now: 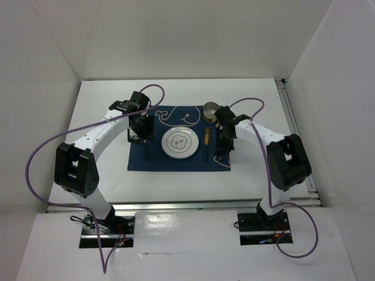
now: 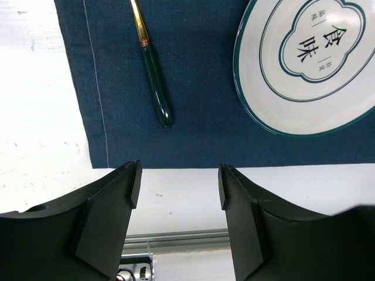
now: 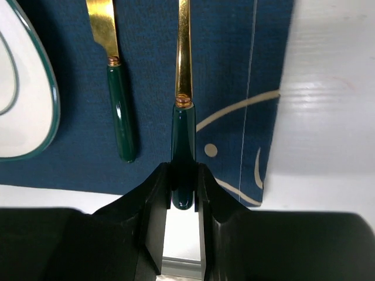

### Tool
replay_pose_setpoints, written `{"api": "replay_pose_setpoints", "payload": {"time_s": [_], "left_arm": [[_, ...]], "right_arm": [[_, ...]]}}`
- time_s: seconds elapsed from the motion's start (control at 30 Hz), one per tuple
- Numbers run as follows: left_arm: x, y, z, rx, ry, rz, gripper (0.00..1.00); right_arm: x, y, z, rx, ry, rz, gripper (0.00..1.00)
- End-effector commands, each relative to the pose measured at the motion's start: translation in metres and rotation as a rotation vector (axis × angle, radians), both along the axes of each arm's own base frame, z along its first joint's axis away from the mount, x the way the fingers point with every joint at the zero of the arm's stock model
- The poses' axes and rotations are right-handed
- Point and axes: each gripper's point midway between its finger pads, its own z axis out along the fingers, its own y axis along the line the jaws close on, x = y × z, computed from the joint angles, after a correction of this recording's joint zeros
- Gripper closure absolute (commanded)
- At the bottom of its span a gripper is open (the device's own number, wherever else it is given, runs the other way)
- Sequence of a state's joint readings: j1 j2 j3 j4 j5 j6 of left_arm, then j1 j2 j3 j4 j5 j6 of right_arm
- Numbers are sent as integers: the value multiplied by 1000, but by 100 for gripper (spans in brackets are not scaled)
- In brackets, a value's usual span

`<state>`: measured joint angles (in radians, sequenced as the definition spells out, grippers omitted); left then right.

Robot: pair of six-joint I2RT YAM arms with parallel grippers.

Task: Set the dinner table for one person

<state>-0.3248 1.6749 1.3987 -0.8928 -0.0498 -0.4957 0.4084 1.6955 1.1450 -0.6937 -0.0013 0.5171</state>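
White dinner table (image 1: 99,105) spreads under both arms, navy placemat (image 1: 137,163) at its middle. Right gripper (image 3: 183,190) pinches a green-handled gold utensil (image 3: 183,126) on the mat's side toward the table's right edge; left gripper (image 2: 179,187) hangs spread, toward the left edge.

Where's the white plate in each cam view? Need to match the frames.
Top external: plate mid-frame, centred on the placemat, between the two arms.
Left wrist: plate upper right, cut off by the top and right edges.
Right wrist: plate only partly in view, at the left edge.
Shared landmark: the navy placemat lies under the plate in all three views.
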Motion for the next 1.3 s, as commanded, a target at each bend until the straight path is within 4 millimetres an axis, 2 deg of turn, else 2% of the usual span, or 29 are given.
{"api": "replay_pose_setpoints", "payload": {"time_s": [0.0, 0.07, 0.3, 0.47, 0.5, 0.53, 0.63, 0.67, 0.73, 0.77, 0.87, 0.9, 0.93, 1.0, 1.07, 1.1, 1.13, 1.2, 1.27], "left_arm": [[-1, 6, 25, 10, -61, -11, 28], [-1, 6, 25, 10, -61, -11, 28], [-4, 6, 25, 5, -50, -15, 28], [-6, 6, 25, 5, -50, -15, 28], [-4, 6, 25, 2, -58, -14, 28], [-4, 4, 25, -6, -56, -18, 28], [-5, 3, 25, -14, -53, -21, 28], [-5, 3, 25, -14, -53, -21, 28], [-3, 2, 28, -17, -62, -21, 28], [-3, 2, 28, -17, -62, -21, 28], [1, 0, 38, -29, -89, -12, 28], [2, 0, 45, -36, -110, -12, 28], [2, 0, 51, -45, -125, -4, 28], [3, -1, 60, -61, -159, 6, 28], [3, -2, 73, -81, -204, 15, 28], [4, -2, 79, -90, -229, 15, 28], [4, -2, 84, -99, -239, 26, 28], [7, -1, 102, -111, -315, 33, 28], [7, 1, 114, -118, -359, 37, 28]], "right_arm": [[23, 15, 8, 35, -68, 74, 99], [25, 13, 1, 25, -70, 70, 99], [22, 14, -23, -6, -18, 77, 86], [22, 17, -26, -13, -20, 74, 75], [20, 20, -26, -11, -18, 75, 60], [20, 20, -26, -11, -18, 75, 59], [24, 21, -1, 12, -70, 48, 48], [26, 18, 8, 3, -91, 32, 48], [30, 15, 38, 6, -147, 7, 47], [33, 9, 49, -17, -181, -9, 43], [38, -1, 94, -12, -301, -78, 25], [41, -16, 103, -48, -339, -133, 9], [37, -22, 119, -39, -381, -182, 3], [34, -51, 129, -84, -409, -281, 0], [25, -70, 140, -96, -430, -356, 0], [21, -81, 140, -110, -425, -389, 0], [15, -85, 145, -110, -446, -398, 0], [5, -96, 142, -128, -447, -429, 0], [-2, -101, 150, -112, -476, -443, 0]]}}
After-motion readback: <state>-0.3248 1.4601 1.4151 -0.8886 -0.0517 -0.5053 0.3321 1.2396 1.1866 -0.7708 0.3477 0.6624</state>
